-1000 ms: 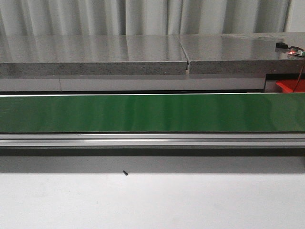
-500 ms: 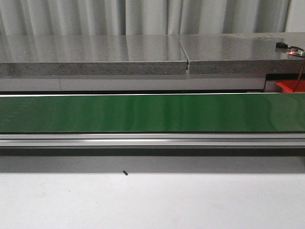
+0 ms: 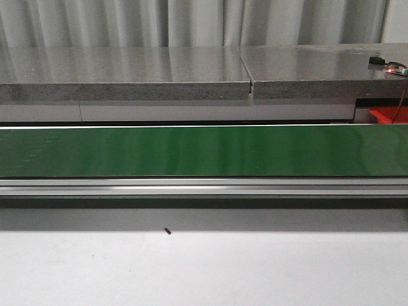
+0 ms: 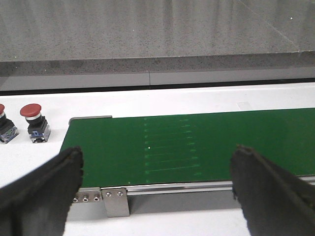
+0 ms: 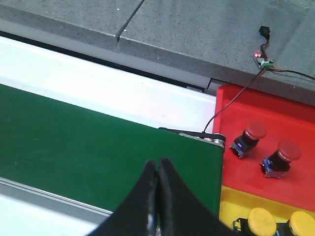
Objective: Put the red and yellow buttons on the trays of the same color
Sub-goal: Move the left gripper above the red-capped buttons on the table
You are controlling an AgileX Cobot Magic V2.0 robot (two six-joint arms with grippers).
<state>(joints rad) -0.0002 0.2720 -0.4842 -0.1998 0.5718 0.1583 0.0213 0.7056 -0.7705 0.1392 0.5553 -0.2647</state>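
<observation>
In the left wrist view my left gripper (image 4: 156, 157) is open over the near edge of the green belt (image 4: 197, 145), nothing between its fingers. Two red buttons (image 4: 34, 120) (image 4: 4, 125) stand on the white surface past the belt's end. In the right wrist view my right gripper (image 5: 158, 164) is shut and empty above the belt (image 5: 88, 147). Beside the belt's end lies the red tray (image 5: 275, 113) with two red buttons (image 5: 250, 136) (image 5: 281, 156). The yellow tray (image 5: 231, 204) holds two yellow buttons (image 5: 261, 221) (image 5: 301, 223). Neither gripper shows in the front view.
The green belt (image 3: 204, 150) spans the front view with an aluminium rail (image 3: 204, 186) along its near side. Behind it runs a grey stone counter (image 3: 191, 73). A small circuit board with wires (image 5: 263, 61) sits on the counter near the red tray. A tiny dark speck (image 3: 167, 231) lies on the white table.
</observation>
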